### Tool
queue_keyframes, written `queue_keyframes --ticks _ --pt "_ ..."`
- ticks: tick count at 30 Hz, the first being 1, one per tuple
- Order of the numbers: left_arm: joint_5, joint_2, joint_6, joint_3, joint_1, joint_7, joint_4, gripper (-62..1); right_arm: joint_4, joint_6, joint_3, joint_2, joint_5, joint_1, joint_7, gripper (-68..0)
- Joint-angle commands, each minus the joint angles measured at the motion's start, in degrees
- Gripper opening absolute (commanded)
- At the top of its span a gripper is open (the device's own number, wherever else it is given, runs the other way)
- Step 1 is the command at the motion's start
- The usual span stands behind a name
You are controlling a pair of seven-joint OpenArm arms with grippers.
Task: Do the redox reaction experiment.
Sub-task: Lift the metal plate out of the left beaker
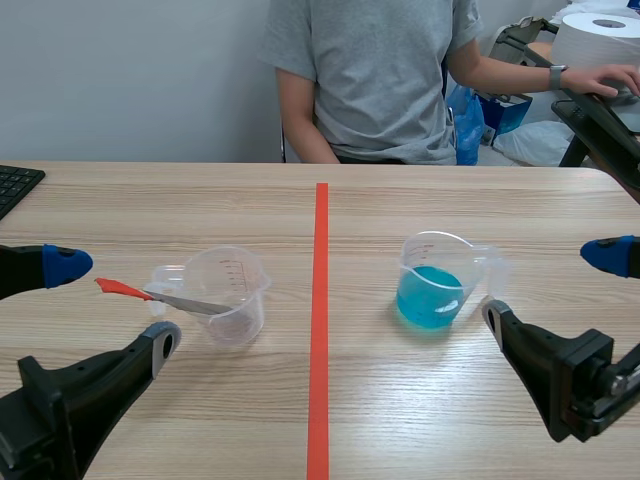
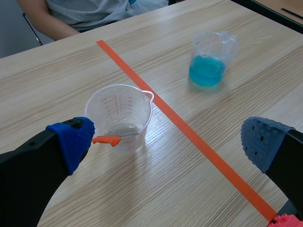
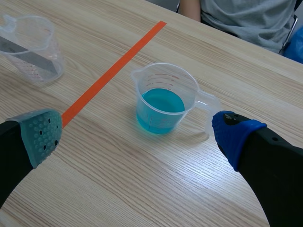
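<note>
1. Clear measuring cup [image 1: 435, 285], part-filled with blue liquid, stood on the table [image 1: 200, 200] right of the tape line [image 1: 321, 300].
2. Second cup [image 1: 228, 295], clear, stood left of the line; a grey strip [image 1: 185, 301] with an orange-red end leaned in it.
3. Left gripper [image 2: 165, 139] and right gripper [image 1: 551, 285]: both released, raised, each near its cup.

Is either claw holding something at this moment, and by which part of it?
Nothing is held. The left claw and the right claw are both open. The orange-tipped strip rests in the clear beaker; the beaker of blue liquid is not gripped.
</note>
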Motion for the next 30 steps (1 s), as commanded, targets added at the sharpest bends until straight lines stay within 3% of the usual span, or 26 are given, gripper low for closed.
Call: queue_keyframes --ticks 1,13,17,21,30 --pt "-0.48 -0.13 -0.09 -0.48 -0.02 -0.74 0.57 1.4 0.92 -0.11 0.52 0.31 0.42 0.02 0.85 0.4" --pt "-0.46 -0.15 0.00 -0.48 -0.02 -0.76 0.57 1.4 0.92 -0.07 0.52 0.31 0.42 0.02 0.83 0.4" --pt "0.09 -0.15 2.54 -1.09 0.07 0.39 0.57 1.4 0.92 0.11 0.52 0.31 0.39 0.02 0.83 0.4" --pt "0.11 -0.15 5.40 -4.24 2.01 1.55 0.46 1.4 0.92 0.11 0.52 0.31 0.39 0.02 0.79 0.4" --pt "-0.15 0.63 5.55 -13.33 11.69 0.96 -1.97 1.4 0.92 0.17 0.48 0.33 0.37 0.02 0.66 0.4"
